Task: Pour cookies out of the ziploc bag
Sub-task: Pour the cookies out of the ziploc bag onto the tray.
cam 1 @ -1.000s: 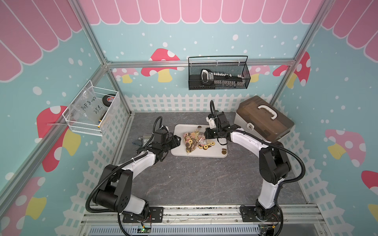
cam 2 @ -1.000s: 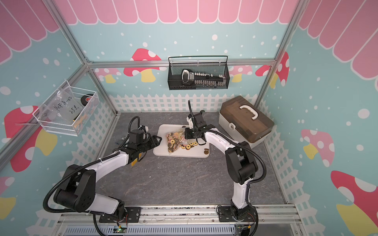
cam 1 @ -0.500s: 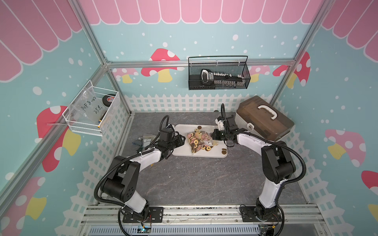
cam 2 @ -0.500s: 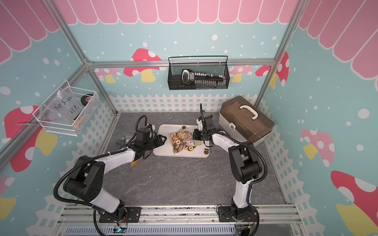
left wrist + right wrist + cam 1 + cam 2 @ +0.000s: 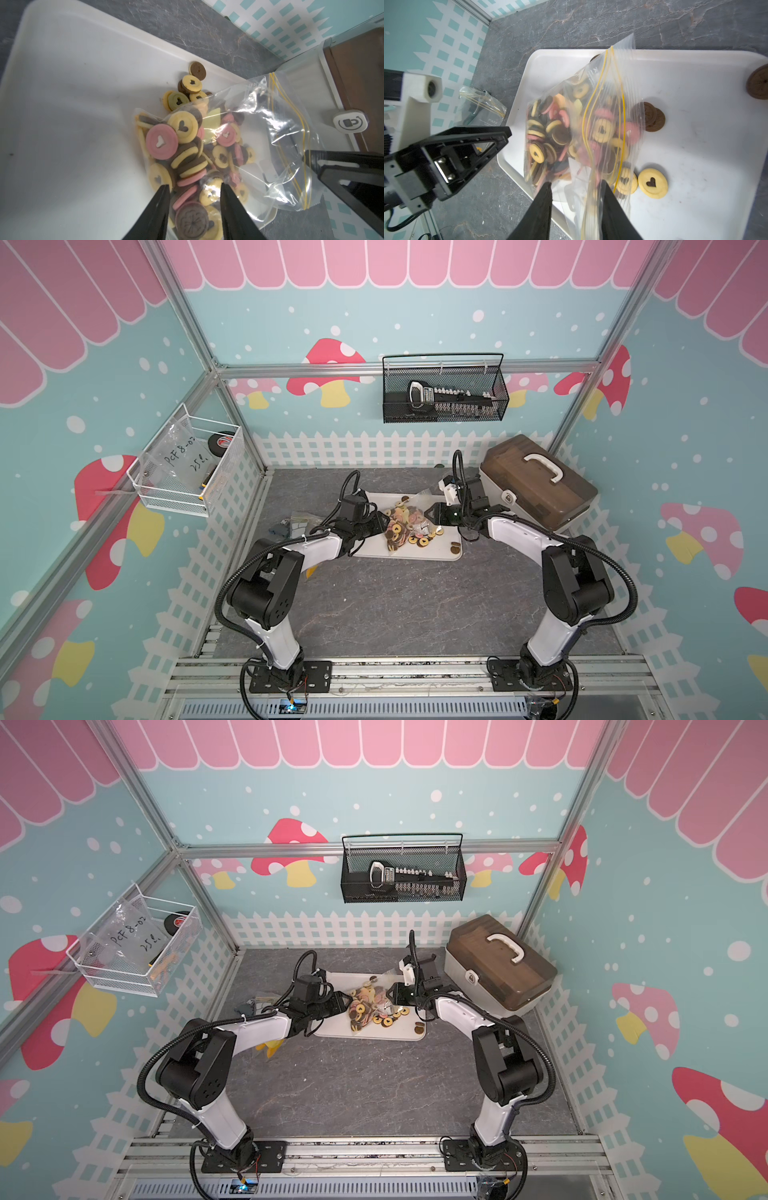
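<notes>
The clear ziploc bag (image 5: pixel 409 512) (image 5: pixel 376 997) with yellow zip lines lies on the white tray (image 5: pixel 415 554), still full of cookies (image 5: pixel 180 143) (image 5: pixel 548 135). A few cookies (image 5: pixel 653 183) lie loose on the tray beside it. My left gripper (image 5: pixel 194 187) (image 5: pixel 379 526) is part open at the bag's cookie-filled end, with nothing gripped between its fingers. At the bag's zip end my right gripper (image 5: pixel 576 184) (image 5: pixel 432 513) is open. Its jaws stand apart, with only slack plastic between them.
A brown-lidded toolbox (image 5: pixel 536 489) stands close behind the right arm. A second clear bag (image 5: pixel 481 106) (image 5: pixel 297 522) lies on the grey table left of the tray. On the back wall hangs a black wire basket (image 5: pixel 444 393). A white one (image 5: pixel 187 464) hangs on the left wall.
The left gripper has moved right to the bag's cookie end and narrowed. The right gripper, shut before, has opened. Both the bag and the right gripper have shifted right on the tray.
</notes>
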Controlling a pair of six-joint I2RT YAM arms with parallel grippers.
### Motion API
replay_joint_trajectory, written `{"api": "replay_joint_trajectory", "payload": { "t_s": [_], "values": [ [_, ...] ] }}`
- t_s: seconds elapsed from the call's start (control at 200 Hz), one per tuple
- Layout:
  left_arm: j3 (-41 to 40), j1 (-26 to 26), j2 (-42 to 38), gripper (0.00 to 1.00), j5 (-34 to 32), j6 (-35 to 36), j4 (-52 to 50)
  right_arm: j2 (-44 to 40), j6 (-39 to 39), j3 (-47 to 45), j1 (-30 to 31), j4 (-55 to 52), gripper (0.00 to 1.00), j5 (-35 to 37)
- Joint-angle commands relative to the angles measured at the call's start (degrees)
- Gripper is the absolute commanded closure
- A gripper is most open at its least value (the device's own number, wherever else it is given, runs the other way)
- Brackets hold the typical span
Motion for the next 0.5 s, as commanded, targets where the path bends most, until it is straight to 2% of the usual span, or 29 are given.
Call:
{"api": "replay_joint_trajectory", "payload": {
  "t_s": [0.0,0.17,0.395,0.495],
  "values": [
    [0.54,0.15,1.81,0.56,0.52,-0.82,-0.98,-1.74,-1.02,-1.39,-0.12,0.68,0.63,0.31],
    [2.42,-0.28,2.43,0.56,0.7,0.46,-1.62,-1.26,-1.03,-1.48,-0.19,0.64,0.63,0.0],
    [8.98,-4.7,1.1,0.53,-9.23,6.22,-12.2,-1.17,-1.11,-1.65,-0.21,0.92,0.63,-0.06],
    [11.84,-5.71,1.5,0.46,-11.46,7.65,-15.14,-1.21,-1.21,-1.74,-0.21,0.96,0.63,0.02]
  ]
}}
